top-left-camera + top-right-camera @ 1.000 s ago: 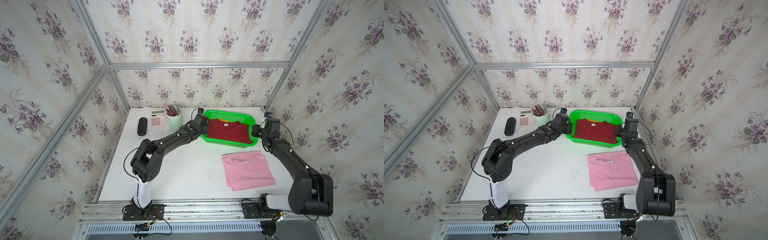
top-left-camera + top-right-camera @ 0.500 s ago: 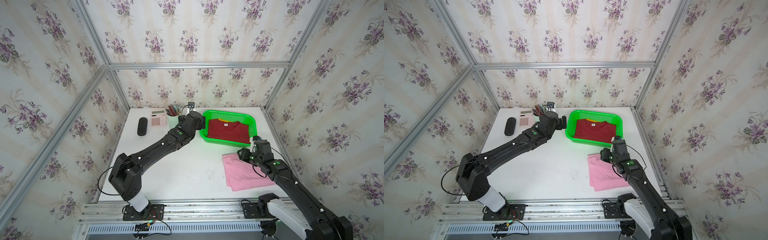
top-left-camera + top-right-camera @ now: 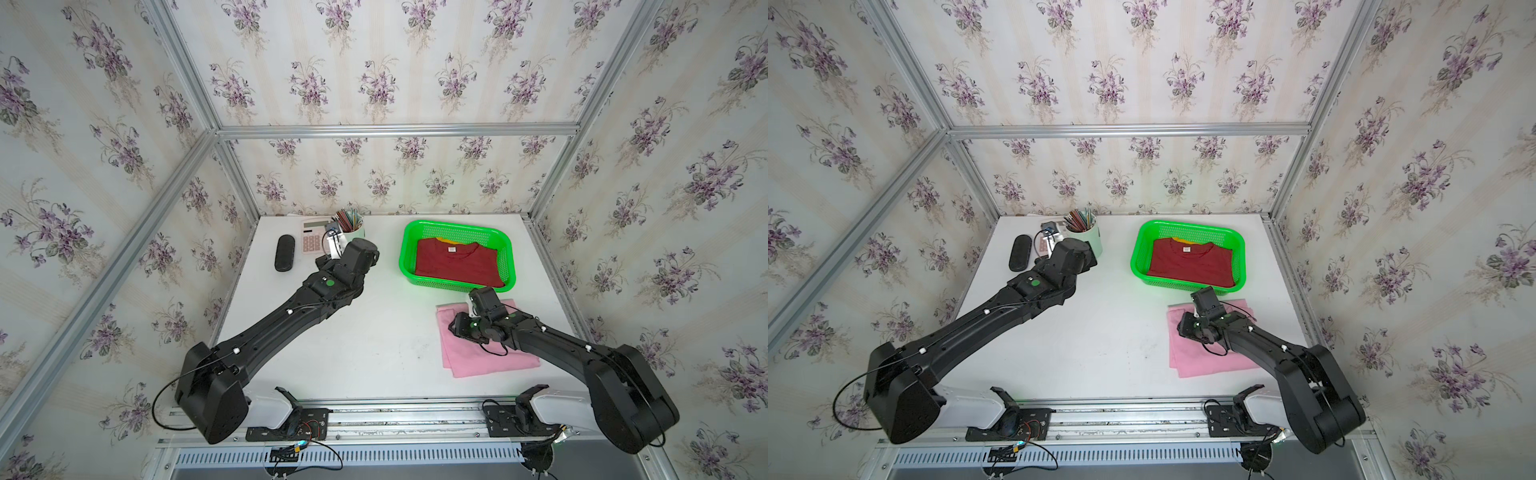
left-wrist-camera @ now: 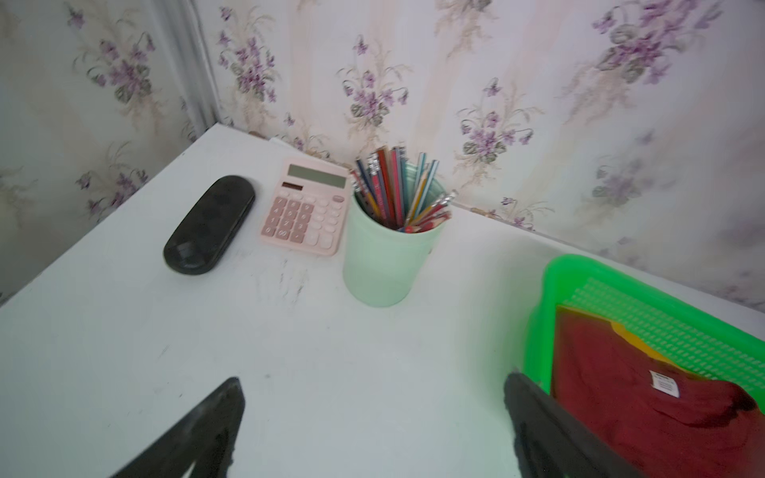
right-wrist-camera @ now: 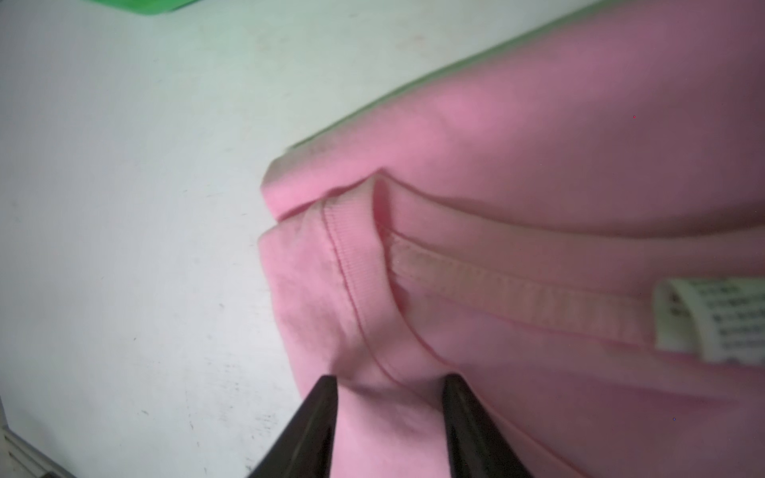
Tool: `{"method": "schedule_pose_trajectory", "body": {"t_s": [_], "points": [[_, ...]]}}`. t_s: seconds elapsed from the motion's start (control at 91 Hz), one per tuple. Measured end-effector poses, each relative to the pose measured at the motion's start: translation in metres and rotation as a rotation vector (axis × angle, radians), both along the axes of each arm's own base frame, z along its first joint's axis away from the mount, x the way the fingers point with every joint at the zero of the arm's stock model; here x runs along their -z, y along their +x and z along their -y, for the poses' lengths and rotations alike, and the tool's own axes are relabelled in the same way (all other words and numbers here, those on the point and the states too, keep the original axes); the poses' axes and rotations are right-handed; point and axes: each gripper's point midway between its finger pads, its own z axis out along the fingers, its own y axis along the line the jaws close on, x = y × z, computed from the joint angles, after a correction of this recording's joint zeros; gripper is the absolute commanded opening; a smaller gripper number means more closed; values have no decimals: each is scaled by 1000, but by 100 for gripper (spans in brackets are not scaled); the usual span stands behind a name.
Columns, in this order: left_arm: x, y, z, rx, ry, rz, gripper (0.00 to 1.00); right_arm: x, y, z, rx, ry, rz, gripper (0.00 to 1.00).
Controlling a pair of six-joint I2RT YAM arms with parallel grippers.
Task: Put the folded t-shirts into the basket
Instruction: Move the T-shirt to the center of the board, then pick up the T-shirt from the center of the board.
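Though mostly hidden (beneath red t-shirt (image 3: 455,266)), mustard t-shirt (image 3: 451,240) in basket (image 3: 465,232).

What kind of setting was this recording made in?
Likely a robot test booth dressed as a home desk: floral wallpaper panels on an aluminium frame, a left arm and right arm bolted to a rail at a white table, plus a calculator and pencil cup.

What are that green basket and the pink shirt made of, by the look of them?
The basket looks like moulded plastic, slightly glossy: one bright even green, a rounded rim, walls pierced with regular rows of small holes. The pink t-shirt looks like soft knitted cloth, probably cotton, matt: ribbed collar, stitched seams, limp folds.
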Motion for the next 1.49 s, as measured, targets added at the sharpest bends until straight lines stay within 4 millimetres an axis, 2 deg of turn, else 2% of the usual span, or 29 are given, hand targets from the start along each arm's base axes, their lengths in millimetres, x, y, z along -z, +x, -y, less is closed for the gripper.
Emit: {"method": "schedule_pose_trajectory", "body": {"t_s": [0.11,0.176,0.308,0.363,0.451,0.56,0.67,0.78,0.791,0.813,0.824,0.857,0.989,1.077,1.198,1.319,1.495], "points": [[24,-24,-29,-78,-53,-79,97,2,-18,-48,-207,42,16,45],[37,-41,-42,-98,-63,-117,98,1,-36,-79,-339,76,12,45],[61,-69,-51,-50,-74,-183,100,-6,-83,-133,-618,149,-22,46],[73,-80,-55,-19,-72,-216,100,-10,-98,-145,-693,170,-47,46],[89,-96,-57,46,-71,-257,100,-14,-116,-153,-779,188,-94,48],[107,-113,-47,175,-88,-291,95,-34,-120,-161,-840,218,-73,53],[120,-128,-21,362,-146,-316,91,-68,-109,-167,-874,224,53,61],[129,-142,7,525,-222,-365,89,-93,-83,-164,-840,133,211,72],[130,-144,10,538,-227,-370,89,-95,-79,-164,-832,121,222,74],[133,-149,15,572,-241,-386,89,-99,-70,-163,-810,85,254,92],[134,-150,18,584,-246,-393,88,-100,-67,-162,-802,71,264,96],[137,-158,25,630,-264,-417,87,-103,-54,-159,-762,16,300,99],[144,-185,50,790,-316,-508,87,-109,-3,-140,-573,-228,374,100],[150,-203,63,882,-339,-579,85,-103,15,-128,-504,-324,364,100],[160,-224,74,980,-347,-689,84,-95,34,-122,-399,-355,301,97],[166,-237,80,1037,-337,-743,80,-83,48,-122,-278,-353,216,95],[183,-248,80,1059,-312,-832,67,-65,57,-127,-141,-328,95,94]]}}
